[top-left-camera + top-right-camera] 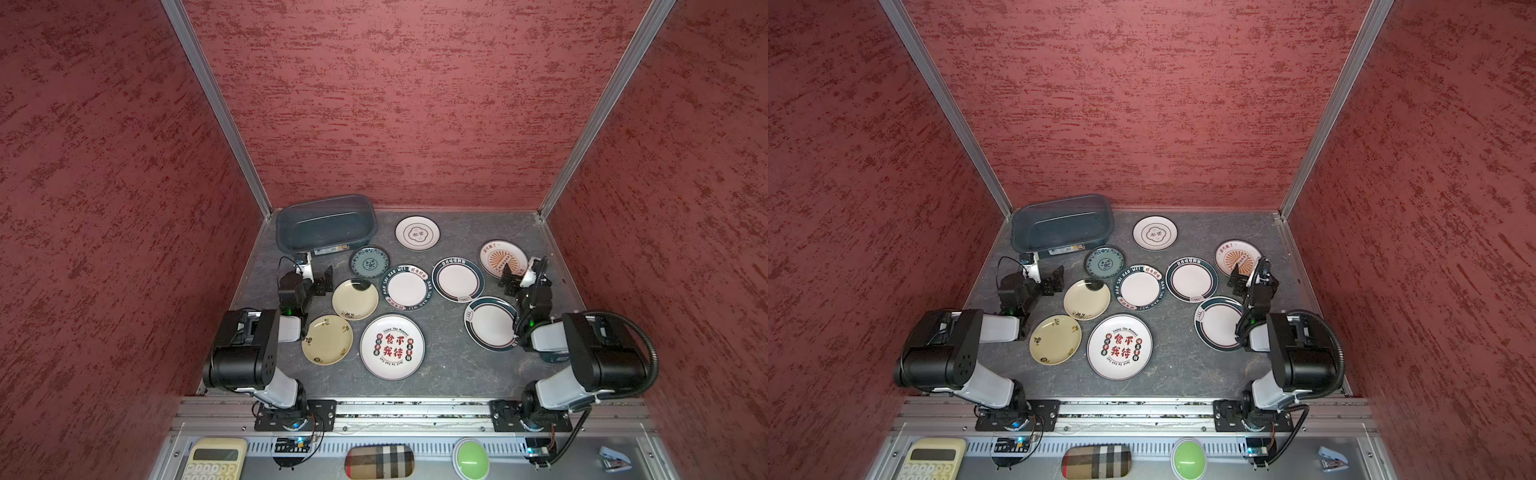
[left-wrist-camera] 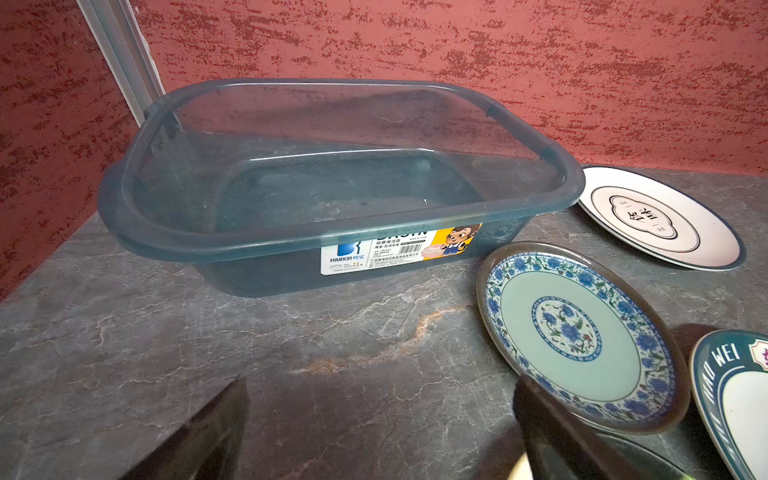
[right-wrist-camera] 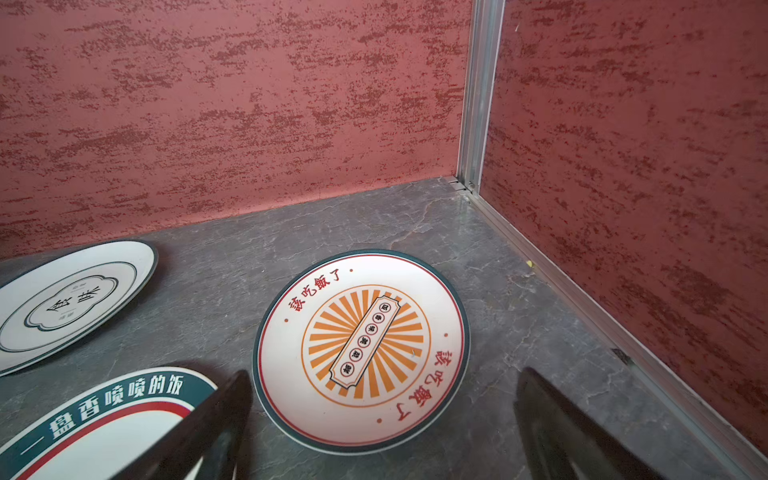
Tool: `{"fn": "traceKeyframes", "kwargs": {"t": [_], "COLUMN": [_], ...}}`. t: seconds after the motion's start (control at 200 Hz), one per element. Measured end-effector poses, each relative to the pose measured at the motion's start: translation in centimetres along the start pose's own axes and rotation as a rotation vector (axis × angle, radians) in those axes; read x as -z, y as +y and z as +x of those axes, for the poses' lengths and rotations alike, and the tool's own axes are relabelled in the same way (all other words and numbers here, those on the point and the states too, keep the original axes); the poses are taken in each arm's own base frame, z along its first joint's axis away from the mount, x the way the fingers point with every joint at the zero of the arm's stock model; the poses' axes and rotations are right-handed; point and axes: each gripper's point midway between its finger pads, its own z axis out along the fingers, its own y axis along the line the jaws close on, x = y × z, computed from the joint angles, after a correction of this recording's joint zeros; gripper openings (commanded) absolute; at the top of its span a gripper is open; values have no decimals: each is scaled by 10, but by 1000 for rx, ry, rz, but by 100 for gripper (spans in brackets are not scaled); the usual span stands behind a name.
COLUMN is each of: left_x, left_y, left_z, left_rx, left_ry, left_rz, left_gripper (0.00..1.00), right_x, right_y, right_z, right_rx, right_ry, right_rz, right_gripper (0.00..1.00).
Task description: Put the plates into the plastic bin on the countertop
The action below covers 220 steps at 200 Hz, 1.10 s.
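Your left gripper (image 2: 374, 436) and right gripper (image 3: 386, 434): both wide open, nothing held. Plastic bin (image 1: 326, 227) at 11 o'clock on the countertop (image 1: 449, 361), sunburst plate (image 1: 500, 258) at 2 o'clock.

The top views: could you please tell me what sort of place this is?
Probably a robot test booth staged as a kitchen counter: red panels in aluminium framing enclose a marbled grey countertop, two arms are mounted on a rail at its front, and plates lie beside a plastic bin.
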Motion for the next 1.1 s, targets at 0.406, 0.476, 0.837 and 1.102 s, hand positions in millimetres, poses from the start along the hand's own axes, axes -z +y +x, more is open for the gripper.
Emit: {"fn": "traceKeyframes", "kwargs": {"t": [0.406, 0.476, 0.837, 1.102], "left_x": [0, 0, 0, 0], "left_y": [0, 0, 2, 1], "left_z": [0, 0, 0, 0], "left_rx": [0, 0, 6, 4], "left_ry": [0, 0, 0, 1], "left_rz": [0, 0, 11, 10], "left_gripper": [99, 99, 99, 99], "right_x": [0, 0, 0, 0], "right_y": [0, 0, 0, 0], "right_z": [0, 0, 0, 0], "right_rx": [0, 0, 0, 0], "right_ry": [0, 0, 0, 0], "right_rz": [0, 0, 0, 0], "right_gripper": [99, 99, 99, 99]}}
